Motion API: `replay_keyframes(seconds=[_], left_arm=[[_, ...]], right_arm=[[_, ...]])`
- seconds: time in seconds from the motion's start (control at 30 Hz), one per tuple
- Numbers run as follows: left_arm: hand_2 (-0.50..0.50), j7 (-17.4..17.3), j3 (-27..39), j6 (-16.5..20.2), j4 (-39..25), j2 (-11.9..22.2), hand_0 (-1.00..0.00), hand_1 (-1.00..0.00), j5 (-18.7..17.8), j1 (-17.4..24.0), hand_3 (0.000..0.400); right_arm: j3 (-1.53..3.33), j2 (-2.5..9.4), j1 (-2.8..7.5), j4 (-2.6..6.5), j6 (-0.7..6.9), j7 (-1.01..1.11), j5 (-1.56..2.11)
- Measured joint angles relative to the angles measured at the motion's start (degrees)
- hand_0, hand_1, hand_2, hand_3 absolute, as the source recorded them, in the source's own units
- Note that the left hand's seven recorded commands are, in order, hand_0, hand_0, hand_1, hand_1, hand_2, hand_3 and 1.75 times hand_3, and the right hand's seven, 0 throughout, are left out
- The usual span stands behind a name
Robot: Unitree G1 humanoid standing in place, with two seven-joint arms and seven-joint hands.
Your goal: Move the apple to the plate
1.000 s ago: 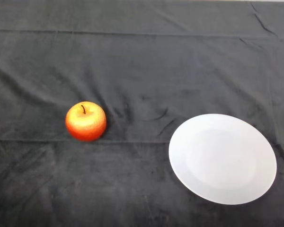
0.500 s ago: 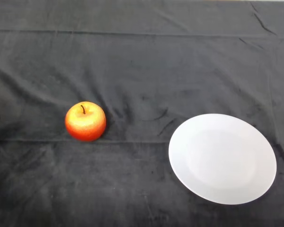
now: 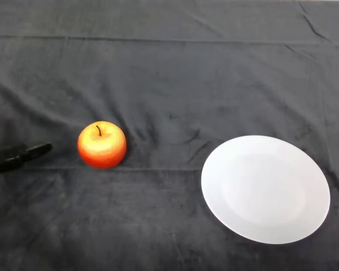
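The whole view is filled by a table covered with a dark cloth (image 3: 169, 73), which is creased in long folds running from side to side and in smaller wrinkles near the middle. On the cloth, toward the lower right, a round white plate (image 3: 265, 189) is laid flat; nothing is seen on it. Well to the left of the plate, with a stretch of bare cloth between them, a red and yellow apple (image 3: 101, 144) is set upright on the cloth, its short dark stem pointing up and a pale highlight showing on its upper side. The apple is therefore on the table and apart from the plate, not touching it. At the left edge of the view, at about the same height as the apple, the black left hand (image 3: 14, 156) is seen only in part: a finger is stretched out nearly level toward the apple, its tip near the fruit but separated from it by a gap of cloth. No contact between hand and apple is shown, and nothing is held. From the straight reach of what is visible, the hand is taken as spread rather than curled, though most of it is cut off by the edge of the view.
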Motion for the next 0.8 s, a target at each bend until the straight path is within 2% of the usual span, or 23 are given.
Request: replay_keyframes(seconds=[0.2, 0.53, 0.8], left_arm=[[0.00, -1.7, -2.3, -0.8, 0.0, -1.6, 0.00, 0.00, 1.4, 0.0, 0.000], [0.00, -4.9, -5.1, -1.1, 0.0, -5.2, 0.00, 0.00, 1.6, 0.0, 0.000], [0.00, -8.1, -6.9, -2.2, 0.0, -6.0, 0.00, 0.00, 1.6, 0.0, 0.000]], right_arm=[[0.00, 0.00, 0.00, 0.00, 0.00, 0.00, 0.00], [0.00, 0.00, 0.00, 0.00, 0.00, 0.00, 0.00], [0.00, 0.00, 0.00, 0.00, 0.00, 0.00, 0.00]])
